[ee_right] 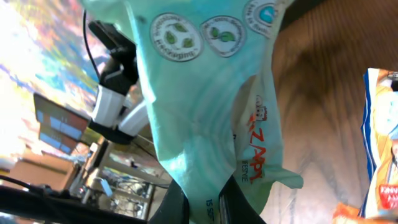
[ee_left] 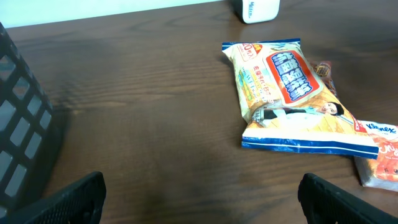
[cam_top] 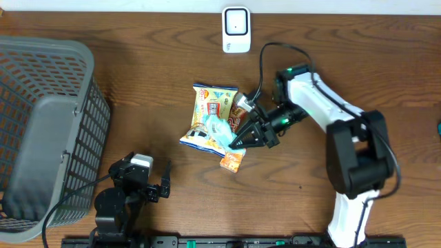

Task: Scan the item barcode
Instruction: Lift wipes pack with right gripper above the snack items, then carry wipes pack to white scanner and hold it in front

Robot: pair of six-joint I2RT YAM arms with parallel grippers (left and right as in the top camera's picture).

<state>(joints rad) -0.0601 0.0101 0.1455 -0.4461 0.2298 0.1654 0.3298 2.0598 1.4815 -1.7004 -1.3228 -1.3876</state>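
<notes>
Wood table (cam_top: 138, 83): a bare stretch between the basket and the items, and more bare wood right of the right arm. Grey basket (cam_top: 48, 124) hugs the left edge and runs off frame. Snack bag (cam_top: 210, 103) lies flat mid-table. Left gripper (cam_top: 148, 180) sits low near the front edge, just beside the basket, jaws wide apart with nothing in them. Right gripper (cam_top: 238, 141) is pinched tight on the mint-green packet (cam_top: 217, 127), gripping it by one edge. From above, the packet overlaps the snack bag's front half. White scanner (cam_top: 236, 29) is at the back edge, well apart from the packet. Small orange tissue pack (cam_top: 233, 160) lies just beside the bag's front corner.
</notes>
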